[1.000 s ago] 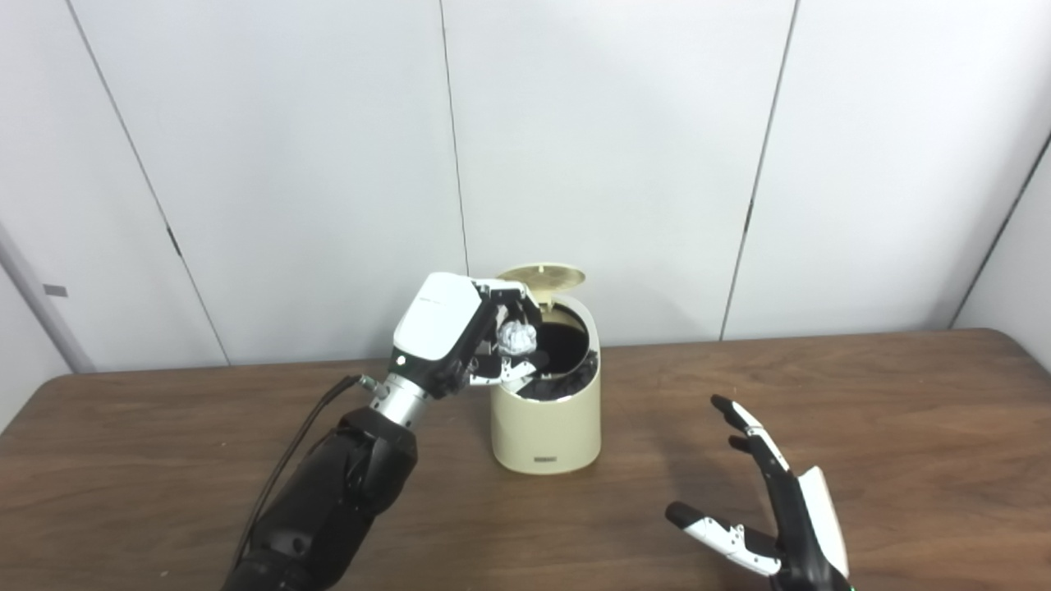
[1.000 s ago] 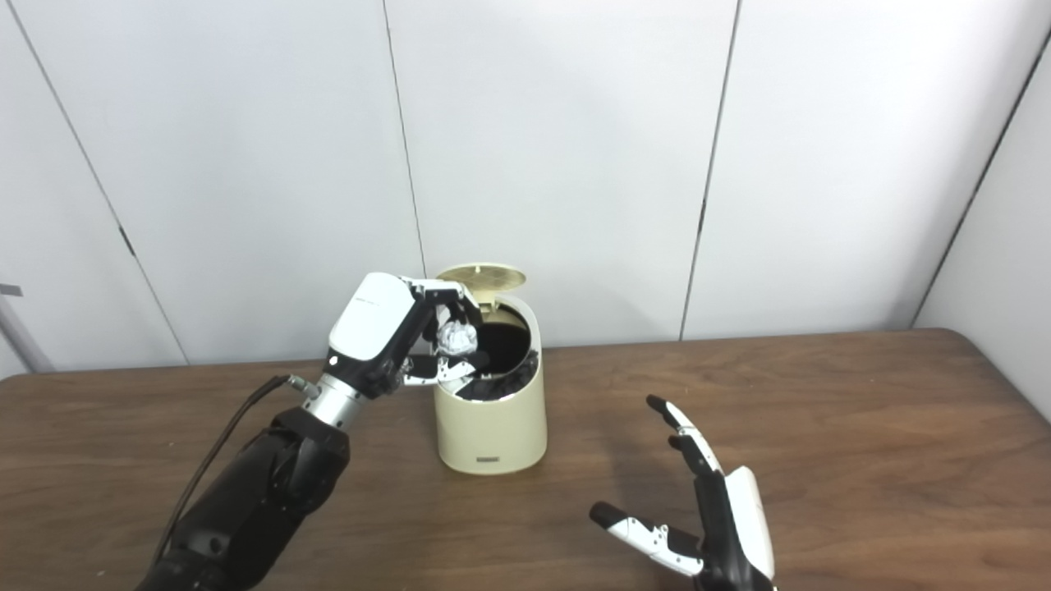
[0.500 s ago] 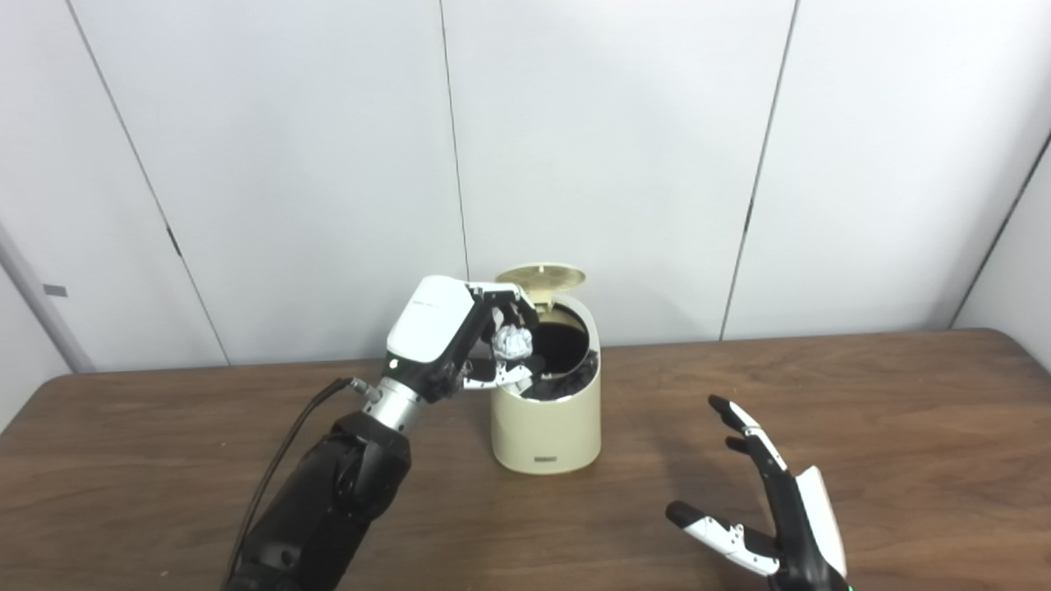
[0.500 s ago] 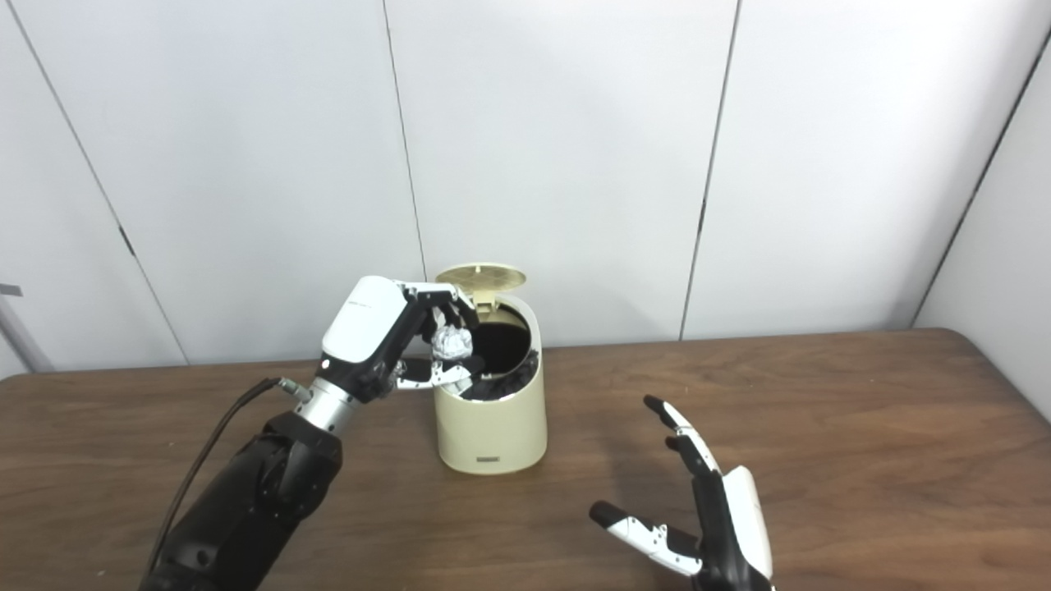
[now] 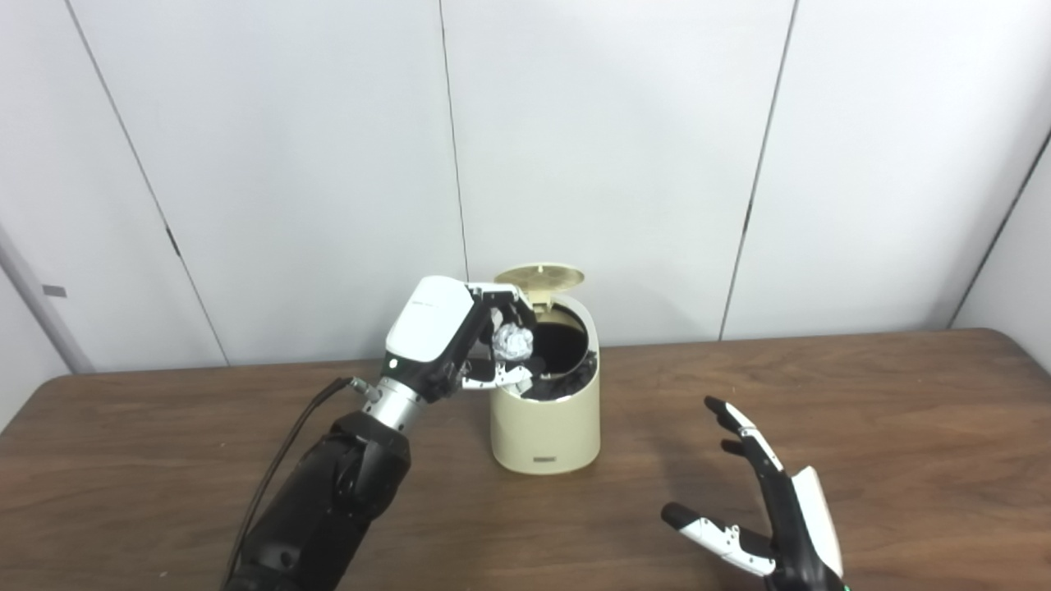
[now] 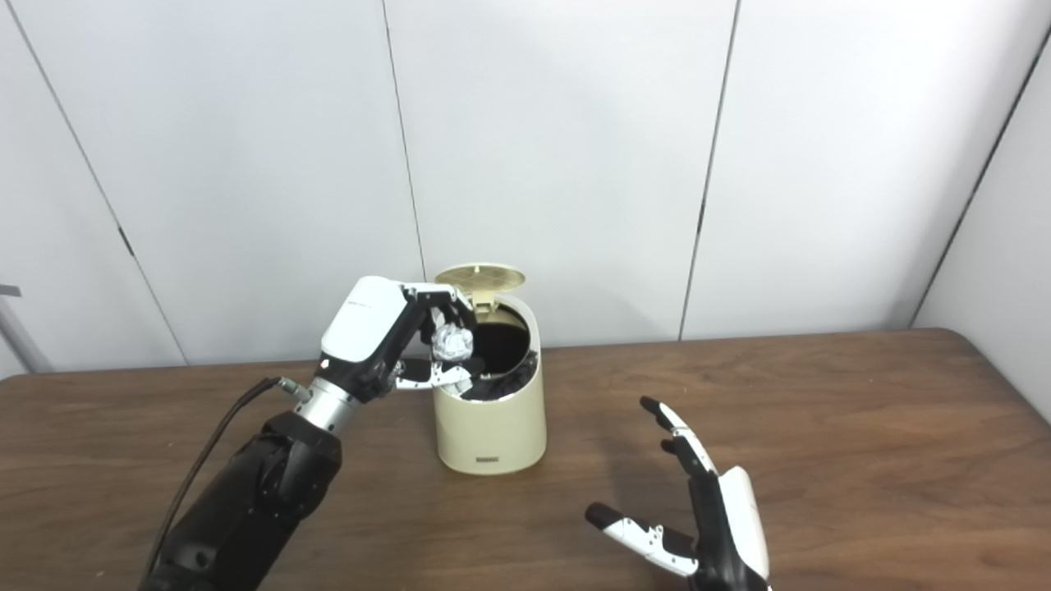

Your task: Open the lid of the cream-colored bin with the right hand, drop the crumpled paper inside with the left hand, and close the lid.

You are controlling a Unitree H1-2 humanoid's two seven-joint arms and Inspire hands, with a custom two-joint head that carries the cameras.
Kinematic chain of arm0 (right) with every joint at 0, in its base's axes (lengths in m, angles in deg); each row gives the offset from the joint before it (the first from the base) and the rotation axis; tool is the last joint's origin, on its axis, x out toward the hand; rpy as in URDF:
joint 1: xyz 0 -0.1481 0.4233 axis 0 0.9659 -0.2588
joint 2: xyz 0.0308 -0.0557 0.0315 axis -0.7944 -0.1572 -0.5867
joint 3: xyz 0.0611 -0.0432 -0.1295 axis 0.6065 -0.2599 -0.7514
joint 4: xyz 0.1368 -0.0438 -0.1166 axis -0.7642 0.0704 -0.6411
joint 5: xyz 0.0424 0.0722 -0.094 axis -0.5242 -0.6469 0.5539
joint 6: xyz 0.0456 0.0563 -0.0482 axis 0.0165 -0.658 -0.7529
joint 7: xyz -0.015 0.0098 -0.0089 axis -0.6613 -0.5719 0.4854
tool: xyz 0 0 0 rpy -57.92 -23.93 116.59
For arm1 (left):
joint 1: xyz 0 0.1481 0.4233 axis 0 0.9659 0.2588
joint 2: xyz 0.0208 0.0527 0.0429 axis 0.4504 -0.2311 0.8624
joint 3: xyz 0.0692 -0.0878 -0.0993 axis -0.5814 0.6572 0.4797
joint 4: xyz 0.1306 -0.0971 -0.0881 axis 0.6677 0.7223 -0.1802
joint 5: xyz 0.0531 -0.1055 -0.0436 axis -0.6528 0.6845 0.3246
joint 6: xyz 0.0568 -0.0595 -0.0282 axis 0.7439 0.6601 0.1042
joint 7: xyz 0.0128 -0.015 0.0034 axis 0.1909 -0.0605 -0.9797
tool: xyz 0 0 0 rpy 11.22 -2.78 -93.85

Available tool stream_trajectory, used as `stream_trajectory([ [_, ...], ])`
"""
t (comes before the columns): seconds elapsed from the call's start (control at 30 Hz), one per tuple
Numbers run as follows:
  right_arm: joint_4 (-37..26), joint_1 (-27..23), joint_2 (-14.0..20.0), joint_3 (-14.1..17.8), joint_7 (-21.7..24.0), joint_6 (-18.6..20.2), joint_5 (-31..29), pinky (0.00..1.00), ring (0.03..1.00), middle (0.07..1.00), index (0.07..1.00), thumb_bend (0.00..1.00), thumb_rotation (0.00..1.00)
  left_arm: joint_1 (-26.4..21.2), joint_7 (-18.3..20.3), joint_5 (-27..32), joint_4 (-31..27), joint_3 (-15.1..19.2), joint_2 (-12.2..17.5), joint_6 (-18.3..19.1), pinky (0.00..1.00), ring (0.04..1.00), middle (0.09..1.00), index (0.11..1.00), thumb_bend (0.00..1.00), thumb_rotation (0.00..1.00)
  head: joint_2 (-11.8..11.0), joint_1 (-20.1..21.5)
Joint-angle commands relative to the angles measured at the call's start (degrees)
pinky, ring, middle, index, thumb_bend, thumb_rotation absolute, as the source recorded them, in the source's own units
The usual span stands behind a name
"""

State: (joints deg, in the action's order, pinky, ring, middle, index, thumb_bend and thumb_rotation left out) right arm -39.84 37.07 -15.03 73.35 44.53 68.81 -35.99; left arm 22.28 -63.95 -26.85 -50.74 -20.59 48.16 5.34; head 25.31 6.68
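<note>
The cream-colored bin (image 5: pixel 546 431) stands on the wooden table (image 5: pixel 903 427) near its back middle. Its round lid (image 5: pixel 540 275) is tipped up at the rear, and the dark inside with a black liner shows. My left hand (image 5: pixel 447 341) hovers at the bin's left rim, shut on the crumpled white paper (image 5: pixel 512 341), which hangs over the opening's left edge. My right hand (image 5: pixel 768 509) is open, fingers spread, low over the table to the bin's front right, well apart from it.
White wall panels (image 5: pixel 616 148) rise just behind the table. A black cable (image 5: pixel 283 447) runs along my left forearm. Bare wood stretches to the left and right of the bin.
My left hand with the paper has drawn slightly left and back from the opening. My right hand has stayed where it was. The lid stays up.
</note>
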Motion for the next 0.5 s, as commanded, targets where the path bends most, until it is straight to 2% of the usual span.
stream_trajectory([
  [0.0,0.09,0.17,-1.95,-1.14,-0.71,-0.45,0.19,0.79,0.875,0.887,0.868,0.85,0.68,-1.65,0.69,-0.09,-1.04,-0.31,0.03,0.01,0.42,0.462,0.52,0.559,1.0,0.18,0.08,0.1],
  [0.33,-0.47,0.26,-2.43,-1.8,-0.66,0.44,0.74,0.8,0.886,0.894,0.878,0.87,0.7,-1.9,0.28,0.0,-0.04,-0.84,-0.37,-0.75,0.44,0.506,0.56,0.589,1.0,0.19,0.27,0.78],
  [0.47,-0.08,0.05,-2.34,-1.95,-0.99,0.22,0.92,0.79,0.883,0.892,0.876,0.89,0.7,-1.89,0.83,0.03,-0.21,-1.01,-0.58,0.19,0.45,0.521,0.573,0.591,1.0,0.17,0.28,0.85],
])
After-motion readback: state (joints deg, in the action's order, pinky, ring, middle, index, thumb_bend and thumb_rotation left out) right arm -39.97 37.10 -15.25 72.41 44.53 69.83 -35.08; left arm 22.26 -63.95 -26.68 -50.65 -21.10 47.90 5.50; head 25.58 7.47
